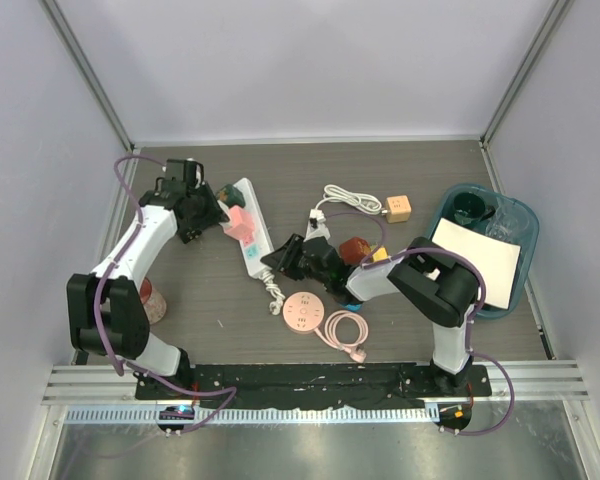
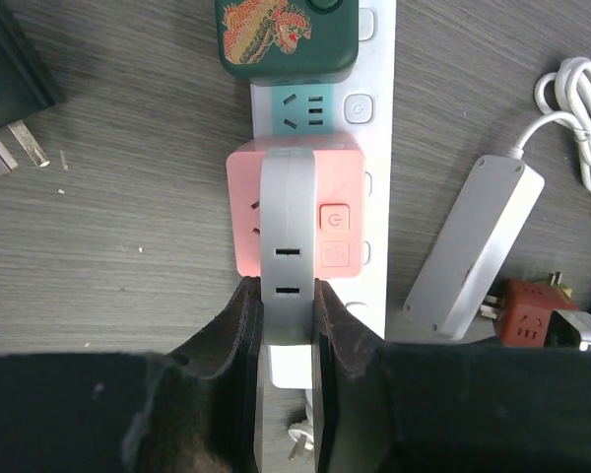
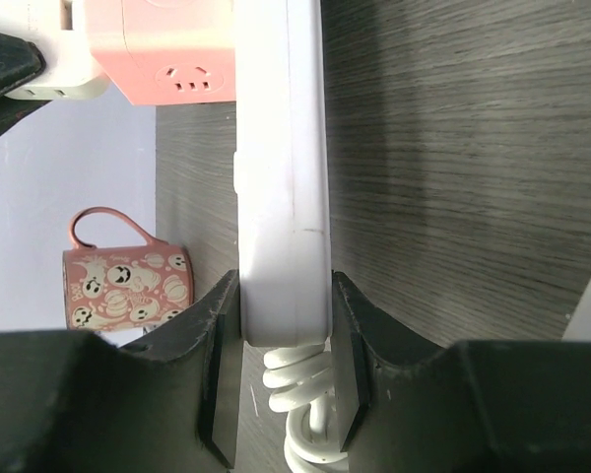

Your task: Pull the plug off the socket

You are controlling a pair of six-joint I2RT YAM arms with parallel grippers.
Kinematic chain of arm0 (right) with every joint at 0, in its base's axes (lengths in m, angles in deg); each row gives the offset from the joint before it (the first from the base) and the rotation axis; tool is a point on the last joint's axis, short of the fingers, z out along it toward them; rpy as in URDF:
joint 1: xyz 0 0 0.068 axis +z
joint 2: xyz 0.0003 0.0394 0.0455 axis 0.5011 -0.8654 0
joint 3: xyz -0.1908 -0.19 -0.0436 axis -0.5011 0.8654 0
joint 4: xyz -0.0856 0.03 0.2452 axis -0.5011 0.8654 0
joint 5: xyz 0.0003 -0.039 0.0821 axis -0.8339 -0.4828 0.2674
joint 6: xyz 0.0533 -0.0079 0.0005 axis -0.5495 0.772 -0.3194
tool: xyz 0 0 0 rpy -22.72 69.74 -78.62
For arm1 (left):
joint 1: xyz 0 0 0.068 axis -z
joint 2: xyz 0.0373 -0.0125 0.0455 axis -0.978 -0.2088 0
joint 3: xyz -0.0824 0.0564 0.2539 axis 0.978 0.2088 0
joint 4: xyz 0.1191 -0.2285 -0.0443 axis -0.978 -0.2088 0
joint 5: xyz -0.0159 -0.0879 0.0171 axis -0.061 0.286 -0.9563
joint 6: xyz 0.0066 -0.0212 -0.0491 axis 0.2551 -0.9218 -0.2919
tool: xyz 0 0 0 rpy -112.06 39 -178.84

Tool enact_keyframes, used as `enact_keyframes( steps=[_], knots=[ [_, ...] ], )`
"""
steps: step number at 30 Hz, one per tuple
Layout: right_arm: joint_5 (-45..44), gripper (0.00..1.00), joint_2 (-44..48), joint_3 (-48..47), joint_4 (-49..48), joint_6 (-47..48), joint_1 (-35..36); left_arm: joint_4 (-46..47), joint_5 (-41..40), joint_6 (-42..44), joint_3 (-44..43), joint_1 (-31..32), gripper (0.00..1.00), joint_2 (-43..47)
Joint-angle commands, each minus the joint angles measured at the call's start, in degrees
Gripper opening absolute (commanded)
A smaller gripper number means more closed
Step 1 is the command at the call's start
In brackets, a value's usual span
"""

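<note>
Pinching the grey plug [image 2: 288, 202] in the left gripper [image 2: 286, 301], atop a pink adapter [image 2: 339, 182] on the white power strip [image 2: 376, 138] near the table's [image 1: 410, 170] far-left corner; clamping the strip's cord end in the right gripper [image 3: 281, 310]. Best pulled straight off along its pins, no twisting, strip held still

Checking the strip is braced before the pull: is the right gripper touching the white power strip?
Touching: in the right wrist view the right gripper has both fingers pressed against the white power strip.
</note>
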Motion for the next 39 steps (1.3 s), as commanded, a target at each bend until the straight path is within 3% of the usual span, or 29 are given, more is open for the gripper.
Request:
enact_keyframes(
  steps=[1, 12, 20, 25, 27, 28, 30, 35, 39],
  knots=[
    [-8.57, 0.01, 3.01, -4.25, 4.72, 0.94, -0.31, -0.99, -2.07, 1.78, -3.93, 2.64, 0.0, 0.79],
    [-13.23, 0.01, 3.81, 1.37, 2.1, -1.87, -0.23, -4.34, -3.22, -1.04, -5.51, -0.17, 0.0, 0.0],
    [-16.39, 0.01, 5.91, 1.02, 3.4, 0.23, 1.53, -1.53, -0.57, -2.8, -2.7, 1.49, 0.0, 1.22],
    [-10.35, 0.02, 6.27, 0.05, -0.27, 1.82, 1.53, 1.28, 1.7, -1.83, -2.43, 2.46, 0.0, 1.05],
    [-5.61, 0.18, 6.0, -1.61, -0.72, 2.35, 1.53, 1.81, 2.84, -1.39, -3.05, 2.46, 0.0, -0.26],
    [-5.15, 0.4, 6.35, -2.23, 0.41, 2.7, 1.62, 1.38, 3.02, -1.3, -3.75, 2.38, 0.0, -0.79],
    [-5.41, 0.58, 7.67, -2.67, 3.4, 3.4, 1.53, 1.63, 4.51, -0.25, -4.02, 2.46, 0.0, -1.67],
    [-7.08, 0.79, 12.94, -2.59, 9.55, 6.65, 0.92, 1.9, 3.99, 1.33, -4.28, 2.46, 0.0, -2.11],
    [-7.88, 0.78, 15.67, -4.16, 14.21, 9.55, -1.1, 1.37, 4.25, 1.6, -4.64, 2.46, 0.0, -2.99]
  ],
)
